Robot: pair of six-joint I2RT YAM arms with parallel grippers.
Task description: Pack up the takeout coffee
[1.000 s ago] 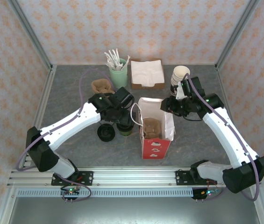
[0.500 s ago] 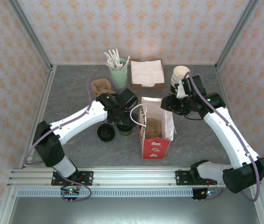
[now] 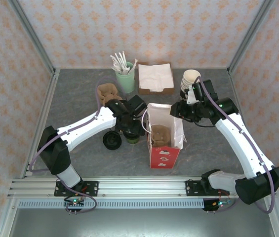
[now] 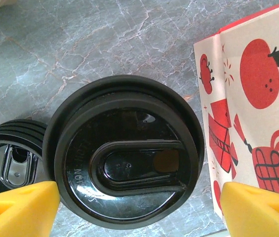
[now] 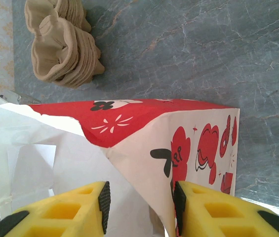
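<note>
The takeout coffee [image 4: 124,175] stands on the table just left of the red-and-white paper bag [image 3: 165,148], its black lid facing up at my left wrist camera. In the top view its dark green side [image 3: 133,138] peeks out under my left gripper [image 3: 132,129]. That left gripper [image 4: 139,207] is open, a yellow fingertip [image 4: 18,207] on each side of the lid, with a gap on the bag side. My right gripper [image 3: 178,109] is at the bag's back right rim. The right gripper [image 5: 140,207] stands open, and the bag's wall [image 5: 188,143] passes between its pads.
A stack of black lids [image 3: 112,140] lies left of the cup. At the back are brown cardboard holders [image 3: 107,91], a mint-green cup of stirrers [image 3: 125,74], a box of napkins [image 3: 155,78] and nested cups [image 3: 190,79]. A brown holder [image 3: 160,134] sits inside the bag.
My left arm has come down a little, bringing its gripper closer to the cup beside the bag. The right arm and the bag have stayed put.
</note>
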